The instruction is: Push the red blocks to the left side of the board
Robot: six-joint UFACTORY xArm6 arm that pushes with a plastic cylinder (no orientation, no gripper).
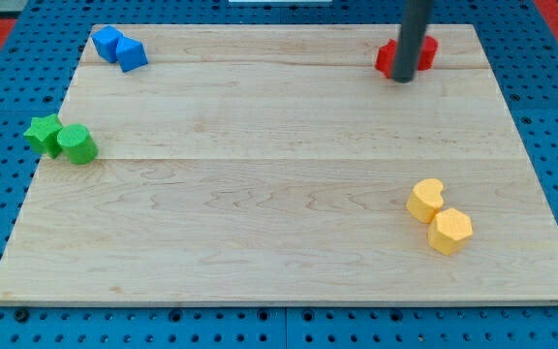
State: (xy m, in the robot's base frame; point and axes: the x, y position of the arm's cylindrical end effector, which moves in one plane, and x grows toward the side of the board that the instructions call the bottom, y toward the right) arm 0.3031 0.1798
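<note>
Two red blocks sit close together near the view's top right of the wooden board [279, 184]. One red block [387, 58] shows left of my rod and the other red block [426, 50] shows right of it; their shapes are partly hidden. My tip [404, 79] rests on the board right in front of them, between the two, touching or nearly touching them.
Two blue blocks [119, 47] lie at the top left corner. A green star block [44, 133] and a green cylinder [78, 144] sit at the left edge. A yellow heart block [425, 200] and a yellow hexagon [449, 231] lie at the lower right.
</note>
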